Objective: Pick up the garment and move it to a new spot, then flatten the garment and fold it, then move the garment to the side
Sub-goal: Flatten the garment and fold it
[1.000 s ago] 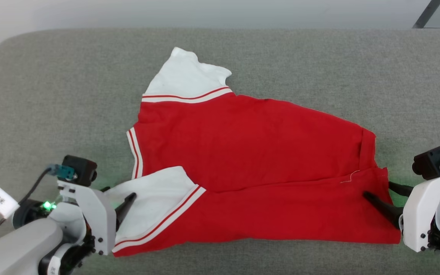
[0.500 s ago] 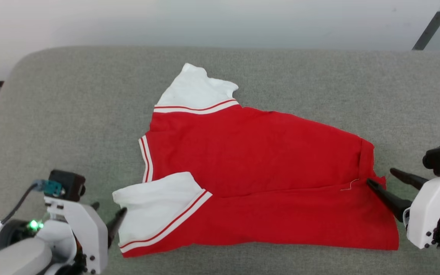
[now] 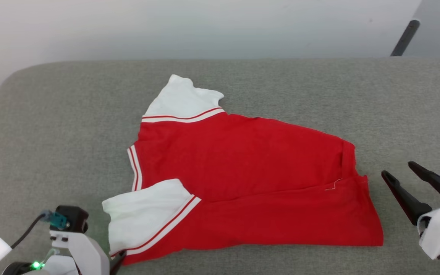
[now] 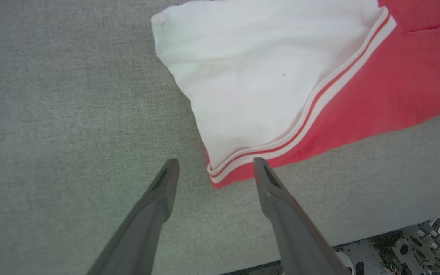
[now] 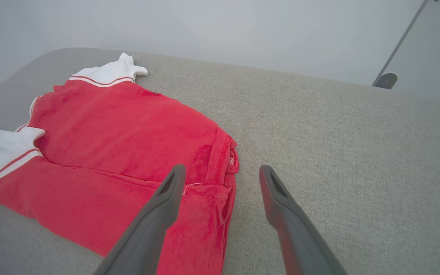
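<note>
The garment point(image 3: 243, 179) lies spread on the grey cushion, a red shirt with white sleeves and red-and-white striped trim. Its near long edge is folded over onto the body, and no lettering shows. My left gripper point(image 4: 215, 162) is open, its fingertips just short of the near sleeve's striped corner point(image 4: 220, 173); nothing sits between them. In the head view its wrist mount point(image 3: 75, 244) is at the lower left. My right gripper point(image 3: 397, 169) is open and clear of the hem end, a little to its right. In the right wrist view the right gripper point(image 5: 223, 168) hovers beside the garment's point(image 5: 120, 141) hem corner.
The grey padded surface point(image 3: 52, 133) stretches wide on both sides of the shirt, with a rounded far-left corner. A pale wall runs behind it, and a dark pole point(image 3: 405, 38) leans at the upper right. Part of my base point(image 4: 395, 252) shows below the near edge.
Both grippers have drawn back off the garment's ends: the left toward the lower left, the right off the hem to the right. The head camera shifted. The garment lies as before.
</note>
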Controlling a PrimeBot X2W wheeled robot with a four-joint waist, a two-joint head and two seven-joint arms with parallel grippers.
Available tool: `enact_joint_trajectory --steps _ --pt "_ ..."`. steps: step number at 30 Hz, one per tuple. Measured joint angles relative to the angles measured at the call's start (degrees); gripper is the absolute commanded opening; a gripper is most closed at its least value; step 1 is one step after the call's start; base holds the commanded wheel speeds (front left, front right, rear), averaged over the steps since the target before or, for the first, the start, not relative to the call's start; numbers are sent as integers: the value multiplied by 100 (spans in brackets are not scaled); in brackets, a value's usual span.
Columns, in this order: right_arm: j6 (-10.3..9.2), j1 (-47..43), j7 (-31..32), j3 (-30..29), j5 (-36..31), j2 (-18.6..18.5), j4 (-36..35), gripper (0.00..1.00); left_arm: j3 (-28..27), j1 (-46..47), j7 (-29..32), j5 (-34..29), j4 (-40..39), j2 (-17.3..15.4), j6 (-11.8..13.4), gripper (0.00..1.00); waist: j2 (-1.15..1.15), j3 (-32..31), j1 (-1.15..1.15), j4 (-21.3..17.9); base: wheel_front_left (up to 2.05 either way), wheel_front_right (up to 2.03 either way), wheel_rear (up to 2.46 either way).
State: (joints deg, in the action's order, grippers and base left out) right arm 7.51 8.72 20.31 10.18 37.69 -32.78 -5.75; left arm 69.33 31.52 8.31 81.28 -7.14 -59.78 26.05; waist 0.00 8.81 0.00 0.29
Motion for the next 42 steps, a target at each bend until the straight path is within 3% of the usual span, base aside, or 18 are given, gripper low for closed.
enact_joint_trajectory --steps 10,13,20,21,23,32,42 --pt "0 -878 -222 -781 -279 455 -644 100 1 -234 -42 248 679 255 -322 100 0 62 0 -251 0 0 0" --pt "0 -1072 -412 -888 -353 613 -760 100 -29 -260 -112 312 917 358 -487 100 0 101 0 -311 0 0 0" --pt "0 -1459 -460 -1039 -410 864 -787 100 -178 -343 -174 553 1071 368 -597 100 0 136 0 -398 0 0 0" --pt "0 -1490 -409 -1059 -410 871 -790 100 -178 -343 -143 577 1072 366 -641 73 0 137 0 -406 0 0 0" --pt "0 -1529 -245 -1033 -390 882 -804 100 -136 -334 -56 571 1125 467 -757 0 0 147 0 -421 0 0 0" --pt "0 -1536 708 -1024 -194 993 -802 100 -132 -242 16 535 1237 573 -886 0 0 211 0 -389 0 0 0" --pt "0 -904 1712 -909 -159 1127 -98 100 -102 -65 80 394 1335 746 -983 0 0 330 0 -207 0 0 0"
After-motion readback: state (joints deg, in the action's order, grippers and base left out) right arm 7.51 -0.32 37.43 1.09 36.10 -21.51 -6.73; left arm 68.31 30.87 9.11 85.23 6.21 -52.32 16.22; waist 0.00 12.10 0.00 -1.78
